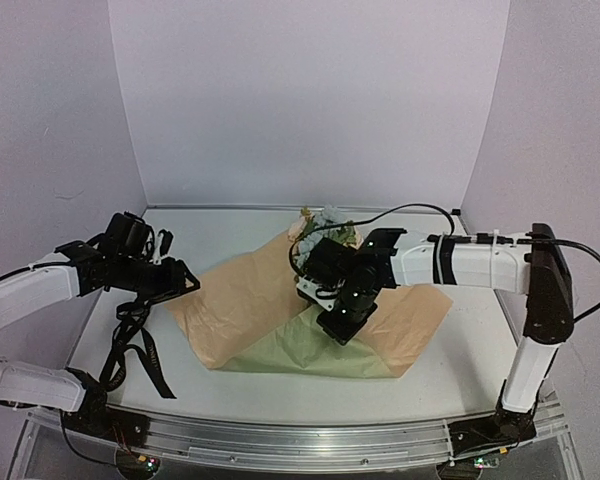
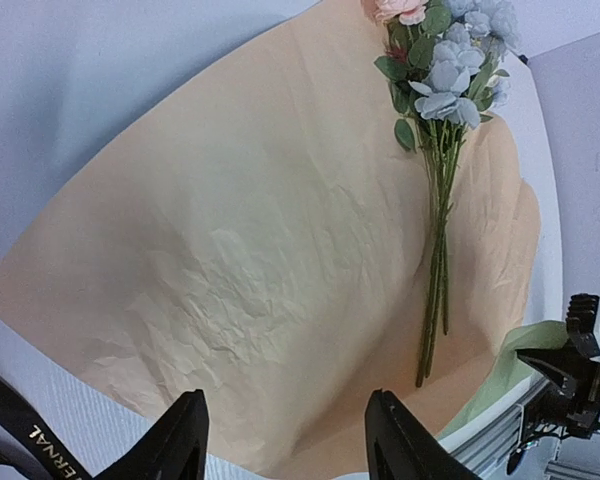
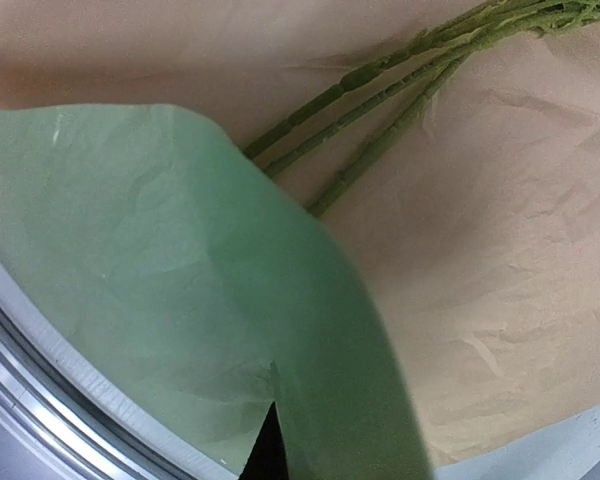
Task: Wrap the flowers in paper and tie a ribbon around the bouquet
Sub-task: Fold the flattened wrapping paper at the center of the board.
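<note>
Two tools on one step: wrapping, first fold in hand.

Top view: the paper (image 1: 250, 290) lies on the counter (image 1: 210, 225), tan face up, with its near olive corner turned over. The flowers (image 1: 325, 222) lie on it, blossoms at the far corner. Mid-sheet, the right tool (image 1: 338, 325) sits on that olive flap. At the sheet's left edge is the left tool (image 1: 183, 280), with the ribbon (image 1: 135, 345) heaped just below it, not yet used.

Left wrist: fingers spread, nothing between them. The paper edge is right ahead, the stems well beyond to the right, the ribbon beside the left finger.

Right wrist: tool pressed together, apparently pinching the olive flap, which stands just beside the stem ends and hides most of the fingers.

Next, my read: the right tool carries the flap over the stems, the left tool closes on its edge and folds across. Ribbon last.
</note>
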Robot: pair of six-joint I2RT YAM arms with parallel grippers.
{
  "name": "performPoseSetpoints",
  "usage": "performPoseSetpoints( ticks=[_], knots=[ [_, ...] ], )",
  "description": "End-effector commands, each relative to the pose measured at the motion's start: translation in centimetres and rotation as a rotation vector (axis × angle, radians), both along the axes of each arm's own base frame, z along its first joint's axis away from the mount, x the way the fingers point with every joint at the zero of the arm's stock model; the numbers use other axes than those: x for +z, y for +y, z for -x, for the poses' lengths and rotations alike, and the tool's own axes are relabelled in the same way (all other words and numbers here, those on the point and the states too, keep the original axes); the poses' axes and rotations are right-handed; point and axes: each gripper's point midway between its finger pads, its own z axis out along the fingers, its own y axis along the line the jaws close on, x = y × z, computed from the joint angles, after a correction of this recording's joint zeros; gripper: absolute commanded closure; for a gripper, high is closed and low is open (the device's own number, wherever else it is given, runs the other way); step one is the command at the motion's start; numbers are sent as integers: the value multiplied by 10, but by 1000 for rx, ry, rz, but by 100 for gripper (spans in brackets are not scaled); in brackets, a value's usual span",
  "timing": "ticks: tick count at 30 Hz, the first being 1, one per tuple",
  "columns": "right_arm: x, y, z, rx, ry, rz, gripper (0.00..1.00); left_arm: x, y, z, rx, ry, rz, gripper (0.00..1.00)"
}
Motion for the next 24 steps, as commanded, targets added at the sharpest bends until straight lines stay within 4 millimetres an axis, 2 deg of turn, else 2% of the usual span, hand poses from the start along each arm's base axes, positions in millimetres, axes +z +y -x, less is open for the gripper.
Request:
performPoseSetpoints(
  ticks=[1, 4, 10, 12, 18, 21, 24],
  knots=[
    [9, 14, -21, -8, -40, -29, 100, 22, 27, -10, 125, -85, -86, 35],
    [9, 19, -32, 10, -59, -28, 100, 33, 19, -8, 83, -127, -40, 35],
    [-1, 18, -54, 11, -103, 13, 100, 55, -36, 11, -152, -240, 144, 59],
    [-5, 18, -61, 5, -112, 18, 100, 52, -56, 20, -230, -241, 170, 65],
    [-12, 16, -82, -18, -164, 51, 100, 31, -120, 51, -445, -233, 158, 74],
    [-15, 18, -90, -24, -184, 59, 97, 11, -146, 63, -519, -201, 132, 76],
    [-17, 19, -95, -30, -193, 64, 97, -15, -164, 67, -554, -153, 103, 79]
  ],
)
